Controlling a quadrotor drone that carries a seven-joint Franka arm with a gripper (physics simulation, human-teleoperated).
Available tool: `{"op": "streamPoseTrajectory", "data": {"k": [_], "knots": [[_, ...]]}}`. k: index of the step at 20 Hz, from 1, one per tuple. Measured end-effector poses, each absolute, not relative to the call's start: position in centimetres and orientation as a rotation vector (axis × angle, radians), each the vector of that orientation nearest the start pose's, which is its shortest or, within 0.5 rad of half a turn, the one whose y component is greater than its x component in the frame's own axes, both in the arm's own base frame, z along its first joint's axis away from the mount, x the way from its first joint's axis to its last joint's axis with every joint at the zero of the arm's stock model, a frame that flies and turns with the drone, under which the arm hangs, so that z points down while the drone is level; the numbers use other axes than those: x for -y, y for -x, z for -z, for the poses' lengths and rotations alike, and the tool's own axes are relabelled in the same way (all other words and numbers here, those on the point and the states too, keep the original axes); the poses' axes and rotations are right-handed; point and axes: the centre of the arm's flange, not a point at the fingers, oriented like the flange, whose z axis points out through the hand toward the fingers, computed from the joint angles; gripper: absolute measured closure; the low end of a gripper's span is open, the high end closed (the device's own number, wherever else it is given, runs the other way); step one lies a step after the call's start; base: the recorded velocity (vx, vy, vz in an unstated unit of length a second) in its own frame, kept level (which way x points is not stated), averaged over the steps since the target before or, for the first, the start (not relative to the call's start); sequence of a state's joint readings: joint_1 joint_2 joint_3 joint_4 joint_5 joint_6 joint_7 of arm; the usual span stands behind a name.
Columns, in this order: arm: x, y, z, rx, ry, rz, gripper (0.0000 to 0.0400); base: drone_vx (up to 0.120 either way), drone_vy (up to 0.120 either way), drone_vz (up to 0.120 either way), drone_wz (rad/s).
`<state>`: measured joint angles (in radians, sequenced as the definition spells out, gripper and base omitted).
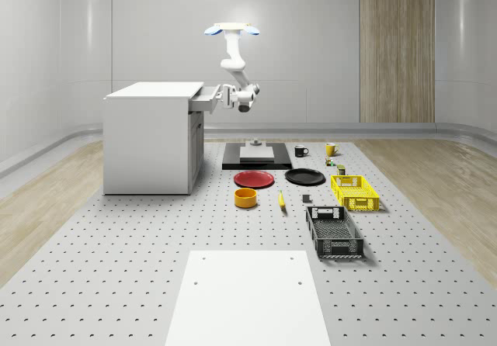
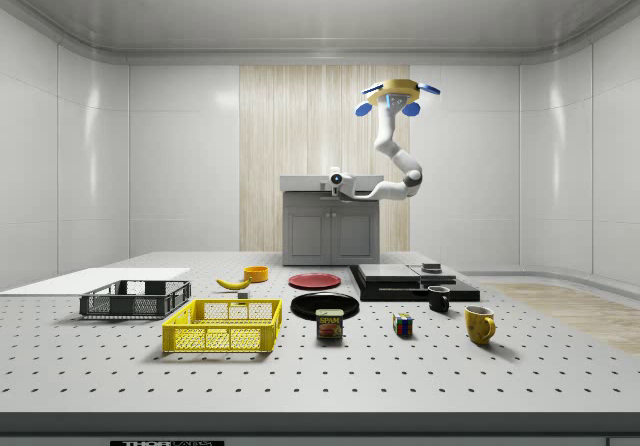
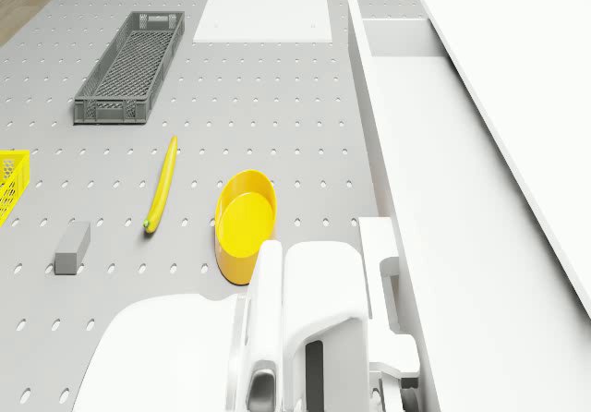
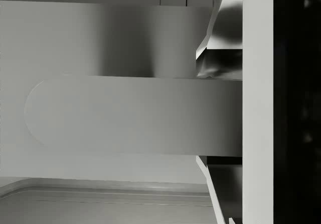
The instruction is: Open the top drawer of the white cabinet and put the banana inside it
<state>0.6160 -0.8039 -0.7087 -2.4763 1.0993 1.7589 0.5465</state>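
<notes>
With my drone (image 1: 232, 29) hovering just off the white cabinet (image 1: 151, 136), my gripper (image 1: 220, 98) is at the handle of its partly drawn top drawer (image 1: 204, 97), grip unreadable, while the slim yellow banana (image 1: 282, 200) lies far below, unfetched.

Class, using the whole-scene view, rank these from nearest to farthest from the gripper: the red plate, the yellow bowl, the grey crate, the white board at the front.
The gripper is at the cabinet's top drawer, the drone hovering above it.
1. Red plate, on the floor beside the cabinet.
2. Yellow bowl, just in front of the plate.
3. Grey crate, toward the view's right.
4. White board, front centre.
</notes>
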Motion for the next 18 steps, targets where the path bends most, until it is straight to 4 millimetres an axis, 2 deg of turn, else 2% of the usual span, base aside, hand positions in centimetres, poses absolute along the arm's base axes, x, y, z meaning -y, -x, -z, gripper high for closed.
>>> {"op": "streamPoseTrajectory", "data": {"k": [1, 2, 5, 7, 8, 9, 12, 15, 16, 18], "knots": [[1.2, -35.8, -56.5, -0.582, 1.504, -0.579, 0.0246, 0.000, 0.000, 0.000, 0.000], [1.5, -36.0, -55.8, -0.578, 1.507, -0.575, 0.0223, 0.000, 0.000, 0.000, 0.000], [3.2, -35.8, -56.4, -0.596, 1.497, -0.594, 0.0261, 0.000, 0.000, 0.000, 0.000], [4.3, -35.7, -56.7, -0.605, 1.495, -0.603, 0.0257, 0.000, 0.000, 0.000, 0.000], [4.7, -35.9, -55.8, -0.582, 1.503, -0.579, 0.0231, 0.000, 0.000, 0.000, 0.000], [5.2, -35.9, -54.9, -0.608, 1.521, -0.595, 0.0132, 0.000, 0.000, 0.000, 0.000], [7.2, -35.6, -56.1, -0.623, 1.511, -0.610, 0.0215, 0.000, 0.000, 0.000, 0.000], [8.9, -35.6, -56.6, -0.618, 1.500, -0.611, 0.0257, 0.000, 0.000, 0.000, 0.000], [9.5, -35.6, -56.8, -0.617, 1.497, -0.611, 0.0242, 0.000, 0.000, 0.000, 0.000], [10.5, -35.6, -57.0, -0.615, 1.492, -0.612, 0.0150, 0.000, 0.040, 0.000, 0.000]]}}
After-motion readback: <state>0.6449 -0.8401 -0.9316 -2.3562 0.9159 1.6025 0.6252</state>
